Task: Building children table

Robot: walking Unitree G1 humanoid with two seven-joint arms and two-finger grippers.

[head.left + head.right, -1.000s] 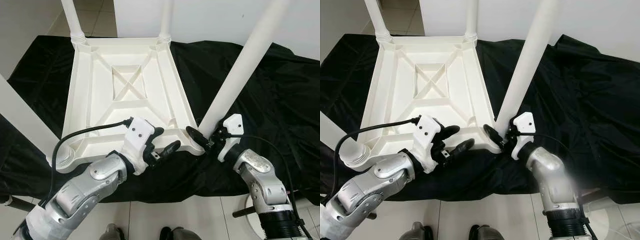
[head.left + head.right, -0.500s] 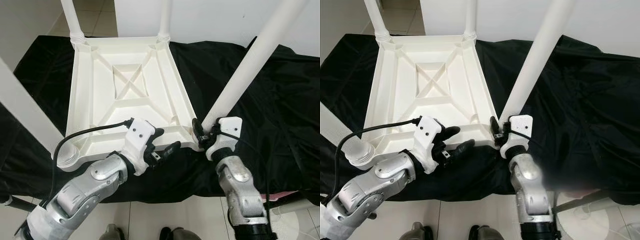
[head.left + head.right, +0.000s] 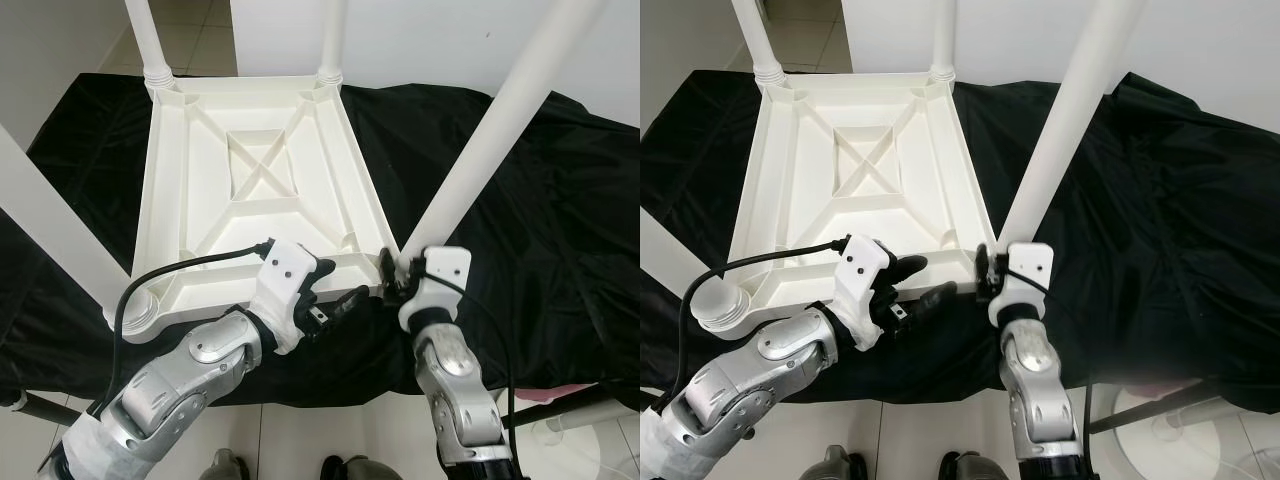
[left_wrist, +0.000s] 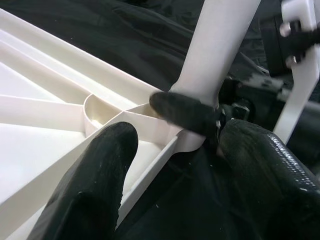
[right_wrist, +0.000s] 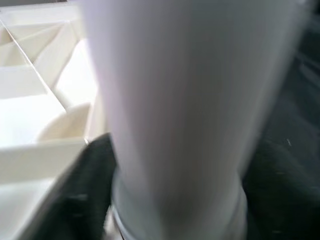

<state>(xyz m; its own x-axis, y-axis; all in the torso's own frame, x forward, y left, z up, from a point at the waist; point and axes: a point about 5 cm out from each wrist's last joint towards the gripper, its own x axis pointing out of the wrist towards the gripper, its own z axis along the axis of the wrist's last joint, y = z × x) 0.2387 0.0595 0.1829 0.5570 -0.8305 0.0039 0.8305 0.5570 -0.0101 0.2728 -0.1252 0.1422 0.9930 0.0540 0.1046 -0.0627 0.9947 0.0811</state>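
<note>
No brand, label or writing can be read on any part. The white plastic table top (image 3: 255, 190) lies upside down on a black cloth (image 3: 540, 200), its ribbed underside facing up, with a white leg standing in each corner socket.

The right gripper (image 3: 400, 277) sits at the near right corner of the table top, its two black fingers clenched around the base of the near right leg (image 3: 490, 140) just above the socket. In the right wrist view the leg's white tube (image 5: 185, 110) stands between the two dark fingers (image 5: 90, 180), one pressed on each side, with the socket rim just beside them.

The left gripper (image 3: 333, 287) rests at the near edge of the table top, just beside that same corner. Its fingers are spread apart and hold nothing. In the left wrist view one finger (image 4: 100, 170) lies over the inside of the rim and the other finger (image 4: 260, 165) is outside it, over the cloth, so the two straddle the edge.

The far left leg (image 3: 145, 40) and far right leg (image 3: 333, 35) stand in the far corners; the near left leg (image 3: 50, 230) rises from the near left corner.
</note>
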